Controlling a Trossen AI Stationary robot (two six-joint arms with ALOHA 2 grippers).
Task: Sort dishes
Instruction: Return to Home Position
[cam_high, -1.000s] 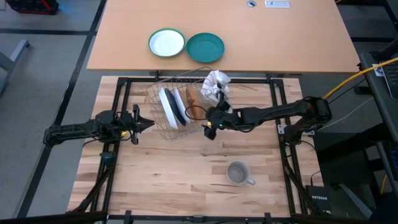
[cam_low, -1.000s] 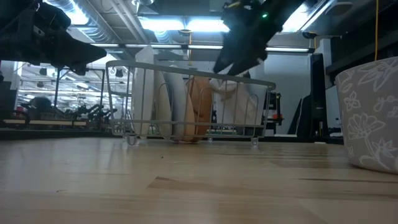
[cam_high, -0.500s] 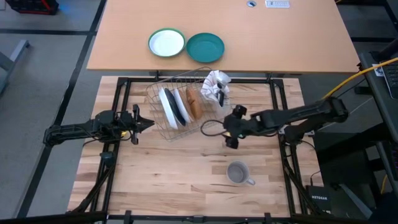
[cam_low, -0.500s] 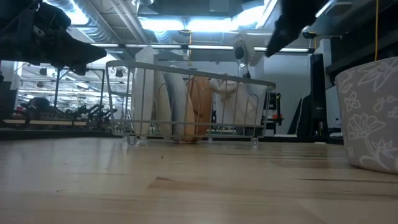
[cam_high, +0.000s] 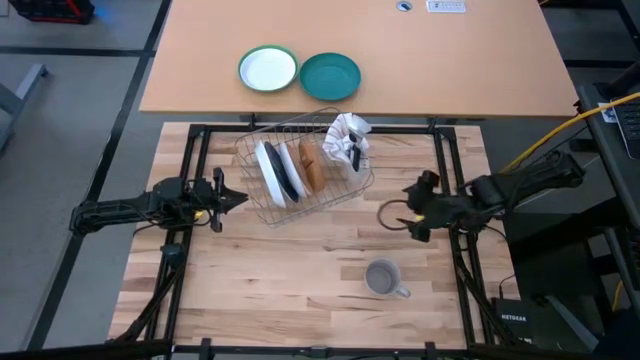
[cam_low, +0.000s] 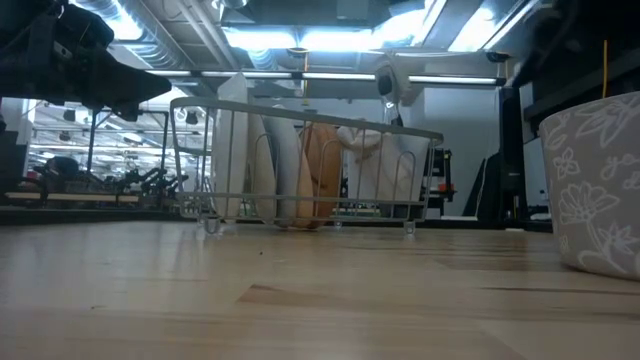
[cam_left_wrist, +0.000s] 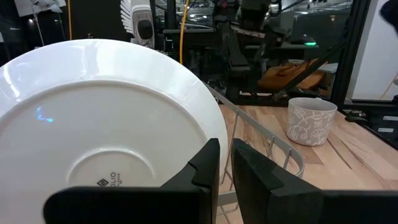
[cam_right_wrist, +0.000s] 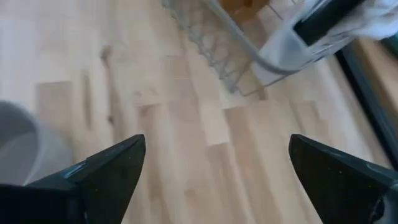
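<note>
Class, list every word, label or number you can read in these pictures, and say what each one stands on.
"NETGEAR": on the black box, high view.
The stamp under the white plate: too blurred to read.
The label on the tan desk: too small to read.

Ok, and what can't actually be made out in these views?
- Plate count in the dish rack: edge-on and overlapping in the high view; the white plate blocks the rest in the left wrist view.
- Mug: cut off by the low view's edge.
- White bundle in the rack's corner: too small in the high view.
- Right gripper, right of the rack: not identifiable in the low view.
</note>
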